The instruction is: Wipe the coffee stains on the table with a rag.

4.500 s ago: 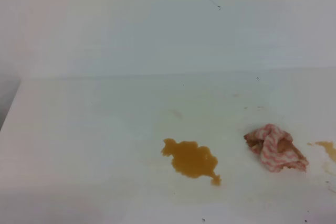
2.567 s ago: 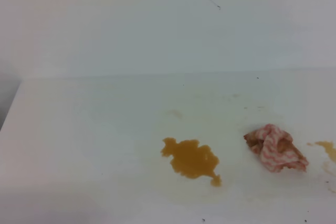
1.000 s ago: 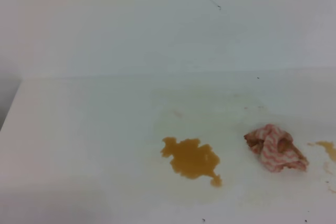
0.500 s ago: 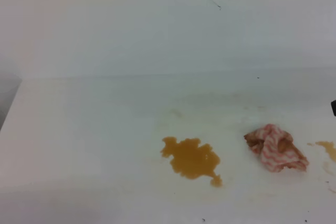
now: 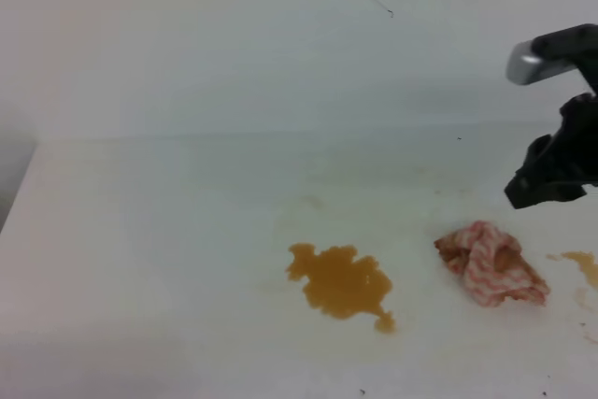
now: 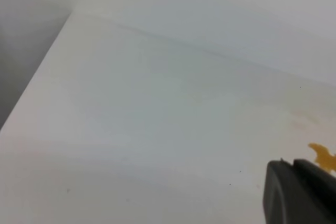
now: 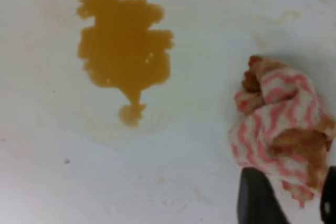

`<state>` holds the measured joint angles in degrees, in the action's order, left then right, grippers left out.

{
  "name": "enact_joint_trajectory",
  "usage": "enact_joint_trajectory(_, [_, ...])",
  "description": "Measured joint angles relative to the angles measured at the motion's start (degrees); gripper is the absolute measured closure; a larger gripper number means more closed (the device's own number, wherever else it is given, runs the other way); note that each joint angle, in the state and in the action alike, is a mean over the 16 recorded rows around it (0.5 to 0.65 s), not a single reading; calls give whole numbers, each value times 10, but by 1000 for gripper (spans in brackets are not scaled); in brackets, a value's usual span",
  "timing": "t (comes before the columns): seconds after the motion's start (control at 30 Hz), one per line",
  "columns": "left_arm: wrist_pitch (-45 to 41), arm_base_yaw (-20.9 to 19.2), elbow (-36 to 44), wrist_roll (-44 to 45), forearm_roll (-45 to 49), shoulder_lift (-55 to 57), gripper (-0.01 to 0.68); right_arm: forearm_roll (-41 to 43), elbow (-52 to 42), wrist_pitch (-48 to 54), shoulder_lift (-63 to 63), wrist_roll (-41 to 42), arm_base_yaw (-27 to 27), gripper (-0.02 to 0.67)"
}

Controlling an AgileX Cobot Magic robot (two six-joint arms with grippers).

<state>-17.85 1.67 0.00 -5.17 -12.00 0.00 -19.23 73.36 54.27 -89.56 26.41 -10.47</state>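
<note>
Two stains [image 5: 342, 284] and one rag [image 5: 490, 262] lay on the worktop [image 5: 168, 231]; right fingers [image 7: 254, 200] stood apart, probably bracketing the rag; left fingers' state unclear.

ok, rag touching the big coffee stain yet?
Apart. The right wrist view shows bare table between the rag and the big coffee stain; the exterior high view shows the same gap.
</note>
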Motion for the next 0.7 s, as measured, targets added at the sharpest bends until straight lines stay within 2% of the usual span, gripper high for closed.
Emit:
enact_joint_trajectory(0.2, [0,0,0,0,0,0,678,12,22,-6,-71,-4,-17,267])
enact_joint_trajectory(0.33, [0,0,0,0,0,0,678,20,29,-20,-116,-7,-20,208])
enact_joint_trajectory(0.7, [0,0,0,0,0,0,678,30,35,-72,-211,-13,-20,185])
